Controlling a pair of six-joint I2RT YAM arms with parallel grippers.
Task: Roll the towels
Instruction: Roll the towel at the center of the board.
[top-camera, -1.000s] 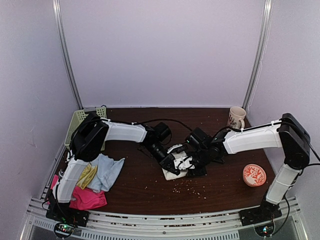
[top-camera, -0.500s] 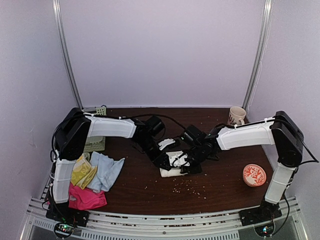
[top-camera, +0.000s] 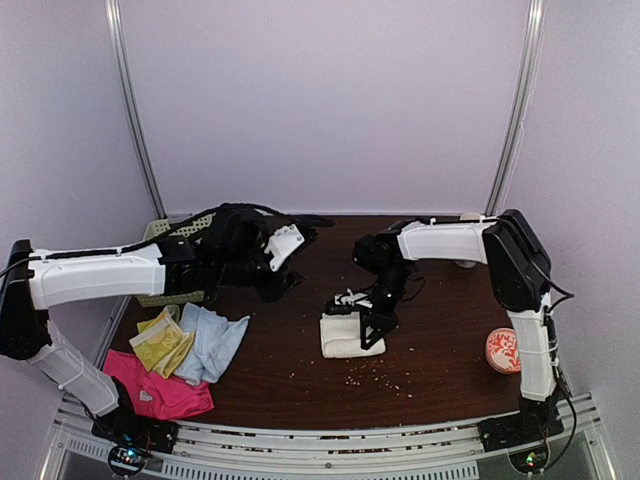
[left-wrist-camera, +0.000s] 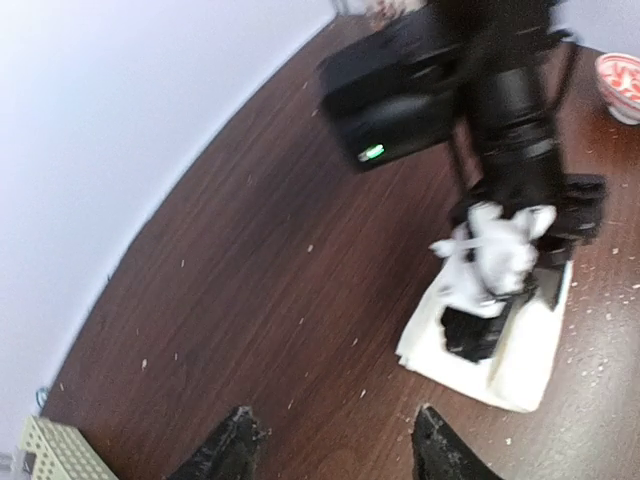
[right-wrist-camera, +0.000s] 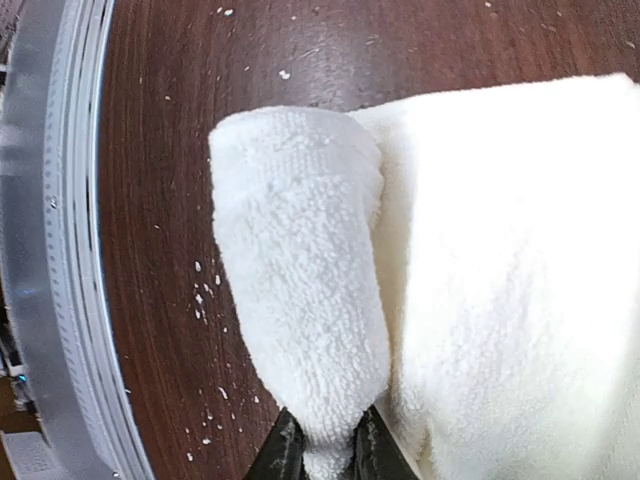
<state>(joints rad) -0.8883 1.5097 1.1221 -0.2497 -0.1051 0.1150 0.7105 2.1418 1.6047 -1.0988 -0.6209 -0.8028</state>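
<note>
The cream-white towel (top-camera: 340, 340) lies just right of centre in the top view, low on the dark wooden counter (top-camera: 440, 385). In the right wrist view we see its left edge gathered into a thick roll, while the rest of the cloth lies flat to the right. The right tool (right-wrist-camera: 325, 450) sits at the bottom of that view, its two fingers pinched close on the near end of the rolled edge, so it is closed on this towel. From above, we see it pointing down onto the towel's right side, its arm reaching in from the right of the frame.

The left tool (left-wrist-camera: 335, 455) hangs apart from the towel, up and to the left of it in the top view. In its own wrist view the two fingertips stand apart at the bottom edge with only bare counter between them, so it is open and holds nothing.

In the lower left of the top view we find the other cloths in a loose heap. The pale blue towel (top-camera: 212, 340) has the yellow-green towel (top-camera: 160, 342) touching its left side, and the hot-pink towel (top-camera: 165, 395) lies below both. A pale green basket (top-camera: 160, 236) stands behind the left arm at the far left. A red-and-white bowl (top-camera: 503, 350) sits at the right, partly behind the right arm. Pale crumbs (top-camera: 365, 375) dot the counter just below the cream-white towel.
</note>
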